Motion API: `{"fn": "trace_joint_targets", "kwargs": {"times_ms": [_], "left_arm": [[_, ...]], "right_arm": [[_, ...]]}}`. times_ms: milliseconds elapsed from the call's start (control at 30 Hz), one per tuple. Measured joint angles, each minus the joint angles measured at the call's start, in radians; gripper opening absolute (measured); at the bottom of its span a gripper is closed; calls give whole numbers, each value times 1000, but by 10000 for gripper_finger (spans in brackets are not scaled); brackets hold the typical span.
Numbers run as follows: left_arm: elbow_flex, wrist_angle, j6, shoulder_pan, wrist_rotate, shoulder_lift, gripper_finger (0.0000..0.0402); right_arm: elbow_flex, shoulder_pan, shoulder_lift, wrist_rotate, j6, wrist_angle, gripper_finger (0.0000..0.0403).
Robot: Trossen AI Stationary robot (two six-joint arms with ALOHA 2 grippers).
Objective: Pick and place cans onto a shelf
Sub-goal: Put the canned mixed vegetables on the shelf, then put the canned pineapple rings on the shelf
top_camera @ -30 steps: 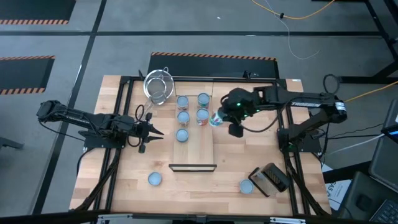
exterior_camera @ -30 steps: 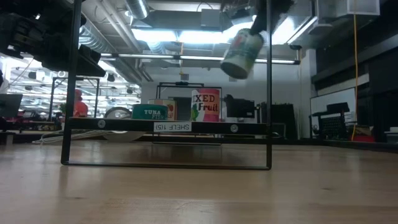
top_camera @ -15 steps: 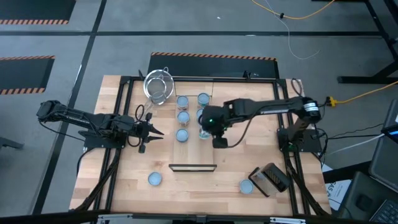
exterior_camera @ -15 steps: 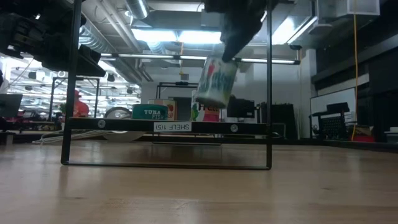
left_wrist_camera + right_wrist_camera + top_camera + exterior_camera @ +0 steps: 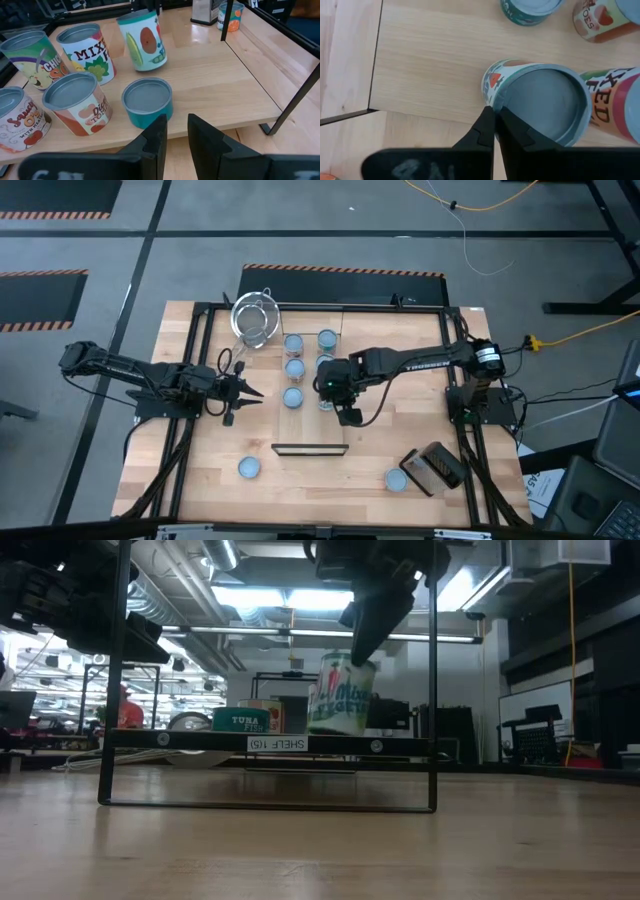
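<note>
Right gripper (image 5: 493,116) fingers pinched together on rim of tilted can (image 5: 540,102), over shelf (image 5: 430,65) near its right edge. Left gripper (image 5: 175,132) fingers slightly apart, empty.

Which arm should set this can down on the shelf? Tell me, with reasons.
Right. The right hand already pinches the tilted can by its rim, just over the shelf. The left hand waits beside the shelf, holding nothing.

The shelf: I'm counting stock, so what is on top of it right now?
Six cans stand on the shelf; the sixth, tilted, is pinched at its rim by the right gripper.
</note>
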Motion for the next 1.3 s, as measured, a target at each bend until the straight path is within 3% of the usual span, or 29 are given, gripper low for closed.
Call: {"fn": "trace_joint_targets", "kwargs": {"times_ms": [1000,1300], "left_arm": [[0,0,0,0,0,0,70],[0,0,0,0,0,0,70]], "right_arm": [[-25,-1,0,0,0,36,16],[-26,-1,0,-3,0,38,87]]}}
